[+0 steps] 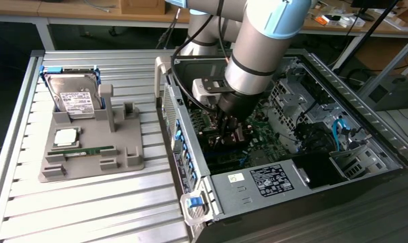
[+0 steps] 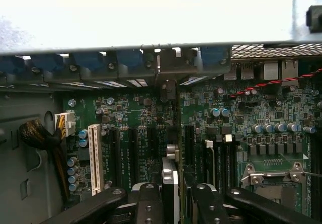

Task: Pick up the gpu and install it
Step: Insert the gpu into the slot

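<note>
Open PC case (image 1: 190,152): motherboard (image 2: 136,128) with a white slot (image 2: 93,158), and the gripper (image 2: 170,196) reaching inside. Gripper clamped on the gpu (image 2: 170,176), held edge-on between its fingers (image 2: 149,204), directly over the motherboard slots. Grey tray (image 1: 88,152), well apart from the gripper outside the case: hard drive (image 1: 76,96) and RAM stick (image 1: 82,150).

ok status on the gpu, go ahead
Gripper shut on gpu, card edge-on. Down inside the case, over the motherboard slots. Nothing visibly in the way.

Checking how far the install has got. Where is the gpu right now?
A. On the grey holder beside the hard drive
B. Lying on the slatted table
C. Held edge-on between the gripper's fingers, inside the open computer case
C: the gripper grips the gpu edge-on above the motherboard, inside the computer case.
</note>
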Motion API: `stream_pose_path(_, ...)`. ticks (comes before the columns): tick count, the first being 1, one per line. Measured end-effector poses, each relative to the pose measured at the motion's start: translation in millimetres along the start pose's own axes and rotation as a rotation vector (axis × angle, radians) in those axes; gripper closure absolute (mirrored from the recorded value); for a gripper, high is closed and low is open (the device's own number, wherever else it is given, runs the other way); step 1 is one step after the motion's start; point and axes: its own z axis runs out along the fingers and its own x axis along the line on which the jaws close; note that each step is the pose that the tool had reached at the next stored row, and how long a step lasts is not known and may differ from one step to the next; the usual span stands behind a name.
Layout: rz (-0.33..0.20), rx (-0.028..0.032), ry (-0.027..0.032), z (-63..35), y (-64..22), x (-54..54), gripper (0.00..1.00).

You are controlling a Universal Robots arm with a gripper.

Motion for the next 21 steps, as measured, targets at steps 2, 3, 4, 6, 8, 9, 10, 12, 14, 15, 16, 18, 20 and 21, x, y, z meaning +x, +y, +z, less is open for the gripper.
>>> stream_pose_path(2, 0.000, -0.0001, -0.0001, 0.8, 0.0, 0.0, 0.73)
stream_pose_path(3, 0.000, 0.0000, -0.0002, 0.9, 0.0, 0.0, 0.73)
stream_pose_path(4, 0.000, 0.0002, -0.0005, 1.0, -0.1, 0.0, 0.73)
stream_pose_path(6, 0.000, 0.0003, -0.0006, 0.9, -0.1, 0.0, 0.73)
stream_pose_path(8, 0.000, 0.0014, -0.0015, -0.4, 0.0, -0.1, 0.73)
stream_pose_path(9, 0.000, 0.0018, -0.0017, -1.1, 0.0, -0.2, 0.73)
stream_pose_path(10, 0.000, 0.0019, -0.0013, -1.9, 0.0, -0.2, 0.73)
stream_pose_path(12, 0.000, 0.0016, 0.0008, -4.3, 0.1, -0.1, 0.73)
stream_pose_path(14, -0.001, 0.0018, 0.0021, -5.6, 0.1, -0.2, 0.73)
stream_pose_path(15, -0.001, 0.0019, 0.0025, -5.6, 0.2, -0.2, 0.73)
stream_pose_path(16, -0.002, 0.0018, 0.0029, -5.7, 0.2, -0.2, 0.73)
stream_pose_path(18, -0.009, 0.0016, 0.0035, -5.8, 0.2, -0.1, 0.73)
stream_pose_path(20, -0.019, 0.0014, 0.0038, -5.8, 0.2, -0.1, 0.73)
stream_pose_path(21, -0.022, 0.0014, 0.0038, -5.8, 0.2, -0.1, 0.73)
